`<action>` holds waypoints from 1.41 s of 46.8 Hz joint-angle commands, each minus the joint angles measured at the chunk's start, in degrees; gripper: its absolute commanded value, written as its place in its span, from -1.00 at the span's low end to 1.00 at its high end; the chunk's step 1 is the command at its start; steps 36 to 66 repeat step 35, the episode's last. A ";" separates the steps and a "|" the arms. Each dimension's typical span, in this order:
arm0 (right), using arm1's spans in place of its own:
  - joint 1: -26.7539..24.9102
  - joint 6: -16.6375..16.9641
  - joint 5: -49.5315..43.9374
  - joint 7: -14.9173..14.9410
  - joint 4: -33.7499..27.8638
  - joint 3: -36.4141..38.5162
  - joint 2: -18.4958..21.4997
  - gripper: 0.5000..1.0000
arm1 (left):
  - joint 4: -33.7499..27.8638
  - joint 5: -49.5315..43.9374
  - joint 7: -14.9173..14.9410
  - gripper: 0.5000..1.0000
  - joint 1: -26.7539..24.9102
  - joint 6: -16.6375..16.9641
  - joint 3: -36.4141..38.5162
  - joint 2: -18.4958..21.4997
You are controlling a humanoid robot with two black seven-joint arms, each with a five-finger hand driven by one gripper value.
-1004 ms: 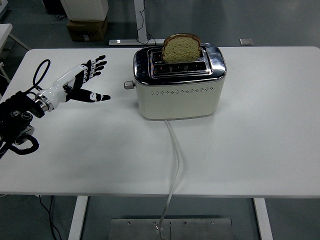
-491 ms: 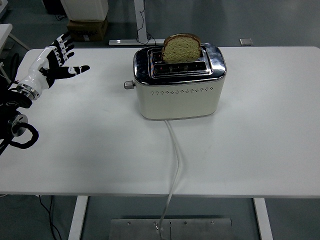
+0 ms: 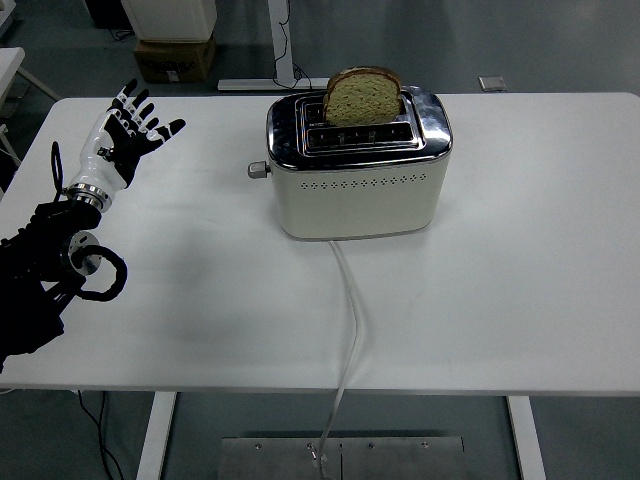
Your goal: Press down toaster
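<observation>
Toaster cord [image 3: 349,330] end below table [image 3: 520,300]

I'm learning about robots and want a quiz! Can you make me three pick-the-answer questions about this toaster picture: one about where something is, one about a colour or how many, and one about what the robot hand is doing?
1. Where is the lever knob on the toaster?
A. On its left end
B. On its right end
C. On top, between the slots

2. How many slices of bread stick up from the toaster?
A. None
B. One
C. Three

3. What is the left hand doing?
A. Squeezing the bread
B. Pressing the lever
C. Held open, away from the toaster

Answers:
1. A, the small knob pokes out of the left end.
2. B, a single slice stands in the back slot.
3. C, its fingers are spread and hold nothing, well left of the toaster over the table.
</observation>
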 commanded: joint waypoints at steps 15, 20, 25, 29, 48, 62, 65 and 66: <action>0.27 0.00 -0.18 0.00 0.09 0.08 0.00 1.00 | 0.08 -3.32 0.00 1.00 0.46 -1.97 -3.48 -0.89; 0.27 0.00 -0.18 0.00 0.09 0.08 0.00 1.00 | 1.31 -3.32 0.18 1.00 0.81 -3.64 -5.06 -1.06; 0.27 0.00 -0.09 0.00 0.09 0.08 0.00 1.00 | 3.42 -3.32 0.18 1.00 0.90 -4.08 -5.15 -2.11; 0.27 0.00 -0.17 0.00 0.26 0.08 0.00 1.00 | 4.39 -3.32 0.18 1.00 0.90 -4.08 -5.24 -2.29; 0.27 0.00 -0.35 0.00 0.26 -0.01 0.00 1.00 | 4.39 -3.32 0.18 1.00 1.16 -4.08 -5.24 -2.56; 0.27 0.00 -0.35 0.00 0.26 -0.01 0.00 1.00 | 4.39 -3.32 0.18 1.00 1.16 -4.08 -5.24 -2.56; 0.27 0.00 -0.35 0.00 0.26 -0.01 0.00 1.00 | 4.39 -3.32 0.18 1.00 1.16 -4.08 -5.24 -2.56; 0.27 0.00 -0.35 0.00 0.26 -0.01 0.00 1.00 | 4.39 -3.32 0.18 1.00 1.16 -4.08 -5.24 -2.56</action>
